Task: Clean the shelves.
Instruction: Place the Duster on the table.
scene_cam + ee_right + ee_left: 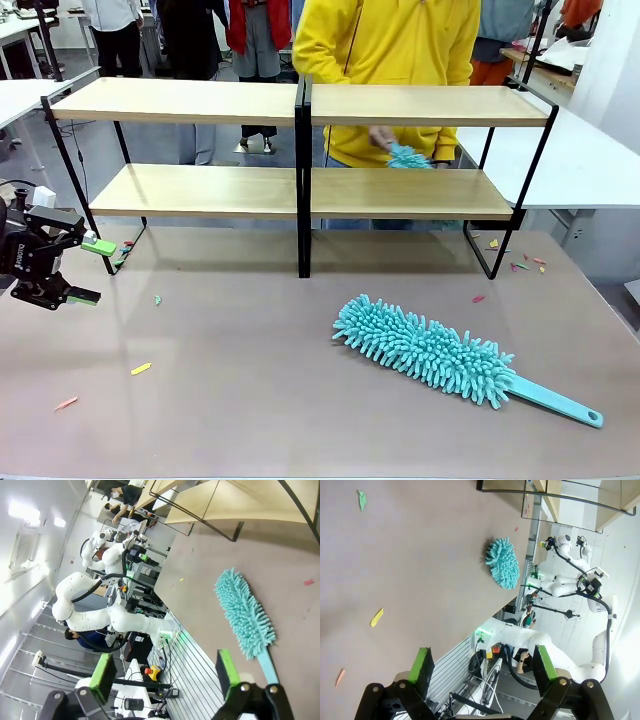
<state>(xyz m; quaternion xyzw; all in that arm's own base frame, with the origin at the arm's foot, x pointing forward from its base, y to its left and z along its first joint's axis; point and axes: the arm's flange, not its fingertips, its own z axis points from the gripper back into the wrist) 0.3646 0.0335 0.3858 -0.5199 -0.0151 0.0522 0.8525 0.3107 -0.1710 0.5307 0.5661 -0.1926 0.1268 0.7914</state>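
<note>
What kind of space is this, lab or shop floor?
Most likely a robotics lab: other white robot arms stand at tables farther off, the shelves sit on a work table with a teal duster, and the left gripper hangs open nearby.

Teal duster [440, 352] lying on brown table [250, 400]

Grey-brown table [250, 400] up front, scattered with small coloured scraps [140, 369]. White tables [590, 160] at the far right and far left [20, 95], on a grey floor [170, 140]. People [255, 30] standing well behind, partly cut off by the top edge. Seen from the wrists: white wall [30, 530] with a bright ceiling light [22, 511], a slatted white panel [200, 680] along the table's side, cables and a red button [150, 671] on a rack below. Even, bright indoor light throughout.
</note>
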